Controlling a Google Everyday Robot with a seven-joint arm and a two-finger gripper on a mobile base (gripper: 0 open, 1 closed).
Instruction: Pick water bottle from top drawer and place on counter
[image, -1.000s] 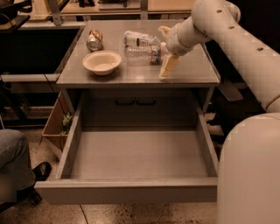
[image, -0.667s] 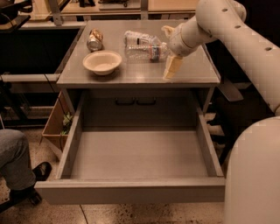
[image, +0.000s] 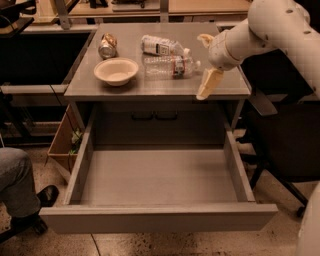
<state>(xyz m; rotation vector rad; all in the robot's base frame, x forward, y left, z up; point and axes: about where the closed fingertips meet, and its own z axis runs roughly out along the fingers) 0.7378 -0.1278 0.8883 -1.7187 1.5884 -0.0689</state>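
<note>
Counter (image: 150, 88): 12 o'clock of top drawer (image: 155, 175).
Water bottle (image: 170, 66): on counter; bowl (image: 116, 71) at 9, second bottle (image: 162, 46) at 12, gripper (image: 207, 61) at 3 o'clock.
Can (image: 107, 46): 11 o'clock of bowl.

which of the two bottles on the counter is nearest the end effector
The water bottle with the narrow greenish-red band, in front: its cap points at the open end effector by the right edge of the counter. The white-labelled bottle lies farther back.

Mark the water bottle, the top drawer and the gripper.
water bottle (image: 167, 66), camera view, ribbed body.
top drawer (image: 155, 175), camera view, bare floor.
gripper (image: 204, 66), camera view, gap between fingertips, above counter (image: 125, 89) right side.
</note>
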